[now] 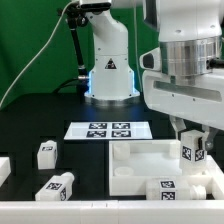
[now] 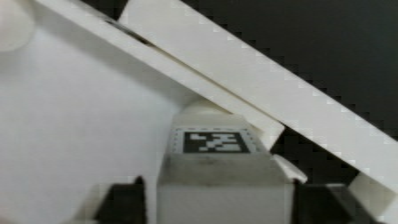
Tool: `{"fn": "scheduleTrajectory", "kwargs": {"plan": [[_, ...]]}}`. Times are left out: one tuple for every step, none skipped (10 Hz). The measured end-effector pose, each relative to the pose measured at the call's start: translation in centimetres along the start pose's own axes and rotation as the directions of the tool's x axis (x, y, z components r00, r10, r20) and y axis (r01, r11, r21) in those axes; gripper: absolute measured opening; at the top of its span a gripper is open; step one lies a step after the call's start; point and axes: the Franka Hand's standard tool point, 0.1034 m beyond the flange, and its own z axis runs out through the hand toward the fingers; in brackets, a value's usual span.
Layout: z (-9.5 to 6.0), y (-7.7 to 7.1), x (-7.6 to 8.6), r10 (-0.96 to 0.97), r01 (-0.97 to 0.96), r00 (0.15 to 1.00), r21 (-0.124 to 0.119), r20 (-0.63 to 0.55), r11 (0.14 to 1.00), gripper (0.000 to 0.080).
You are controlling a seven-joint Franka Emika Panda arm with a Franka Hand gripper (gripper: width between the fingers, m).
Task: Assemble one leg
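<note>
I've got the leg (image 1: pixel 187 152) standing upright on the white tray part (image 1: pixel 135 160), right between my gripper's (image 1: pixel 190 140) fingers. Whether the jaws grip it or stand slack, I can't tell.

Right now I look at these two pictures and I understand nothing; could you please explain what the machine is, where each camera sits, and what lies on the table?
The machine is a robot arm with a two-fingered claw. One camera watches from outside; the other sits on the wrist and looks down between the fingers. On the black table lie a large white tray-like part, the flat marker board and small white legs with square tags. The claw stands over one leg, upright on the tray. Whether it grips that leg, I cannot tell. Two more legs lie loose at the exterior view's left.
</note>
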Motion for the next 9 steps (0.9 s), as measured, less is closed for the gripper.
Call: {"fn": "scheduleTrajectory", "kwargs": {"plan": [[-0.08,-0.05,0.0,-0.053,0.053,0.999,0.001,-0.001,0.999,0.0496],[-0.15,-0.16,-0.19,-0.152,0.152,0.988,-0.004,-0.006,0.988,0.0616],[-0.15,-0.27,-0.46,-0.299,0.299,0.954,-0.019,-0.018,0.954,0.0639],[-0.14,-0.22,-0.35,-0.341,0.34,0.94,-0.02,-0.017,0.94,0.0639],[-0.14,-0.18,-0.26,-0.42,0.42,0.907,-0.022,-0.016,0.907,0.0648],[-0.14,-0.17,-0.25,-0.489,0.488,0.872,-0.023,-0.015,0.872,0.0648],[-0.12,-0.16,-0.32,-0.564,0.564,0.825,-0.033,-0.015,0.825,0.0649],[-0.11,-0.21,-0.48,-0.667,0.665,0.745,-0.053,-0.016,0.745,0.0649],[-0.18,-0.28,-0.55,-0.748,0.746,0.664,-0.064,-0.013,0.663,0.0649]]}}
